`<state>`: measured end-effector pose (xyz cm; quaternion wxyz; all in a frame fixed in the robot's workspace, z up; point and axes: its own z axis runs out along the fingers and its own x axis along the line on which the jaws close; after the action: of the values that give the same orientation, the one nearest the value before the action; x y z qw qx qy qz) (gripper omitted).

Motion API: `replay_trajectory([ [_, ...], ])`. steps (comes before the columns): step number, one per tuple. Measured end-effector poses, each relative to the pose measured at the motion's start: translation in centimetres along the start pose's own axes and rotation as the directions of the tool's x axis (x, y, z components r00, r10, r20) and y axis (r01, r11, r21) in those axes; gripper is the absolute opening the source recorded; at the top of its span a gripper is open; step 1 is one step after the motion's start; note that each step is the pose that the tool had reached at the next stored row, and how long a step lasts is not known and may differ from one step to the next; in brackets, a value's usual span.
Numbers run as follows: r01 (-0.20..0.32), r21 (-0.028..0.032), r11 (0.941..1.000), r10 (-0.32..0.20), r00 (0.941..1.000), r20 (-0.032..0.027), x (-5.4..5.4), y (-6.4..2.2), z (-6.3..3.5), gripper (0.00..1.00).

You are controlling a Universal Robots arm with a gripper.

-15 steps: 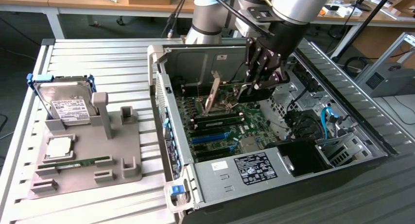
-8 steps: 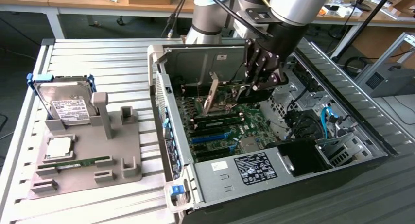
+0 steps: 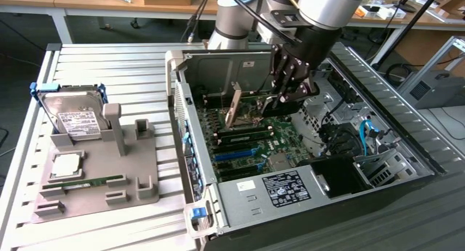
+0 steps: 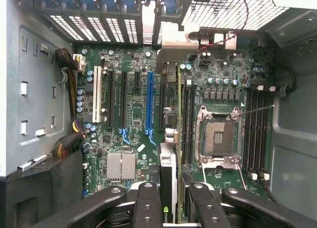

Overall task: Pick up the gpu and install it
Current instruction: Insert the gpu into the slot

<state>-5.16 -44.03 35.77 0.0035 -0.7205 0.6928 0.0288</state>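
The gpu [image 3: 232,106] stands on edge inside the open computer case [image 3: 291,188], its brownish back facing the exterior view's left. In the wrist view the gpu [image 4: 168,176] is a thin dark edge running from between my fingers to its silver bracket [image 4: 173,40] at the case's rear slots. My gripper [image 3: 285,101] reaches down into the case, shut on the card. One black finger [image 4: 147,205] lies on each side of the card. The card sits over the motherboard [image 3: 254,136], beside the long blue slot [image 4: 149,104]. Whether it is seated in a slot I cannot tell.
A CPU socket [image 4: 218,136] and memory slots lie next to the card. On the exterior view's left, a grey fixture [image 3: 138,191] holds a silver hard drive [image 3: 73,117] and a green memory stick [image 3: 91,183]. The case walls close in around the arm.
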Motion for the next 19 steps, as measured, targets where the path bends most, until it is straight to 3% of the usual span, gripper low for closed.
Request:
replay_trajectory([
  [19, 0.0, 0.0001, 1.0, 0.0, 1.0, 0.0001, 0.1, 0.86, 0.32, 0.27],
])
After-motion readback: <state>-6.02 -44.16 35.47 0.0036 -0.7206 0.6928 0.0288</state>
